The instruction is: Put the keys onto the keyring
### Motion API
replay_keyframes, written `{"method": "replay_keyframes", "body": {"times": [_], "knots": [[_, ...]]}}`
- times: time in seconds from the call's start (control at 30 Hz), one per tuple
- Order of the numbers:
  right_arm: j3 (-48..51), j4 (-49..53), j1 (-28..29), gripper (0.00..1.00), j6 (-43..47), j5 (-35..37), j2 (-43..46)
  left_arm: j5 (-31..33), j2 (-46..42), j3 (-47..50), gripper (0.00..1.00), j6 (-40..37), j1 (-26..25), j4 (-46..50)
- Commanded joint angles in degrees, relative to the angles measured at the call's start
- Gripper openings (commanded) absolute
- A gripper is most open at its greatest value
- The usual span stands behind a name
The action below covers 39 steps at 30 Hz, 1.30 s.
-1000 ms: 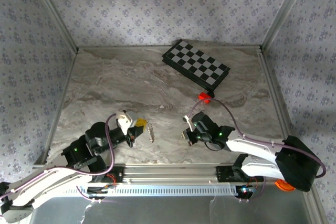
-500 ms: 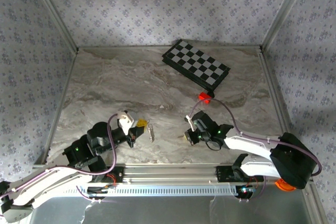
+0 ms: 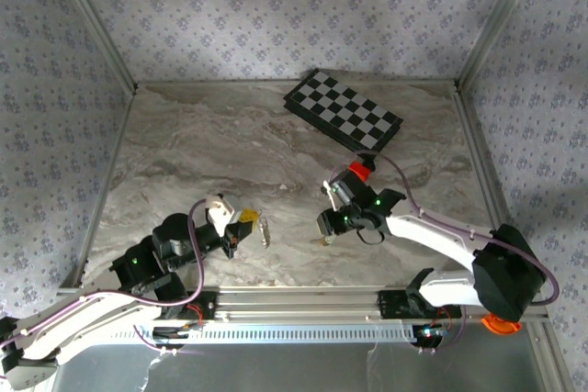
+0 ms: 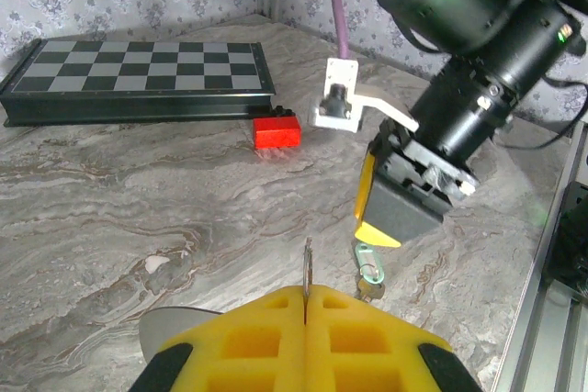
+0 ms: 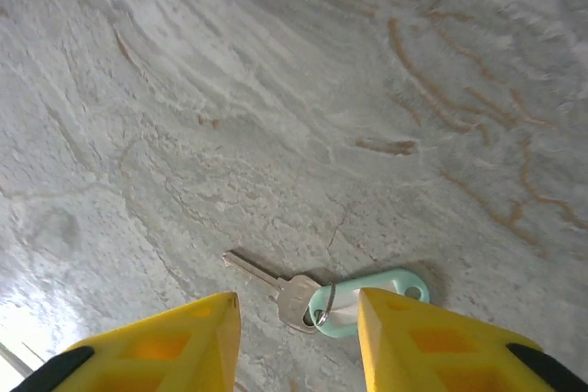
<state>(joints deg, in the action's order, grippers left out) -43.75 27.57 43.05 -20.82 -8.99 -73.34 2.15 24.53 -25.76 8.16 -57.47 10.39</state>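
From above, the left pincer is held high over the marbled desk, closed, with the thin wire keyring at its tip. The right pincer hangs nearby over a small key, with a red block and a chessboard behind it. Left wrist camera: the yellow fingers press together on the keyring, which stands edge-on between them; just beyond, the right pincer hovers above a mint-green tag and the key on the desk. Right wrist camera: the yellow fingers stand apart, gripping nothing, while the silver key and the mint-green tag, joined by a small ring, lie flat on the desk between them
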Motion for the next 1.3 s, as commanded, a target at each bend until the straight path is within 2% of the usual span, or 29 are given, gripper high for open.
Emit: {"method": "replay_keyframes", "body": {"times": [0.0, 0.17, 0.37, 0.5, 0.63, 1.27], "knots": [[-4.2, 14.6, -3.2, 0.41, -0.1, -4.5, -3.3, -0.7, -0.3, -0.3, 0.00, -0.2, 0.0, -2.8], [-9.7, 21.4, -5.4, 0.43, 1.6, -8.9, -9.4, -0.5, -0.5, 0.1, 0.00, -0.5, -0.3, -2.8], [-14.5, 20.8, -6.0, 0.42, 2.5, -12.0, -17.5, 0.1, -1.9, 1.7, 0.00, -0.3, -0.8, -3.5], [-17.3, 21.6, -5.7, 0.40, 3.5, -11.3, -21.6, 0.4, -2.5, 1.6, 0.00, -0.5, -1.7, -3.4], [-20.2, 24.2, -3.9, 0.39, 5.4, -7.3, -24.6, 1.4, -3.0, 1.8, 0.00, -1.1, -2.6, -3.0], [-20.6, 25.5, -1.3, 0.34, 6.8, -6.2, -28.4, 5.0, -4.2, 1.8, 0.00, -2.6, -6.1, -1.8]]}}
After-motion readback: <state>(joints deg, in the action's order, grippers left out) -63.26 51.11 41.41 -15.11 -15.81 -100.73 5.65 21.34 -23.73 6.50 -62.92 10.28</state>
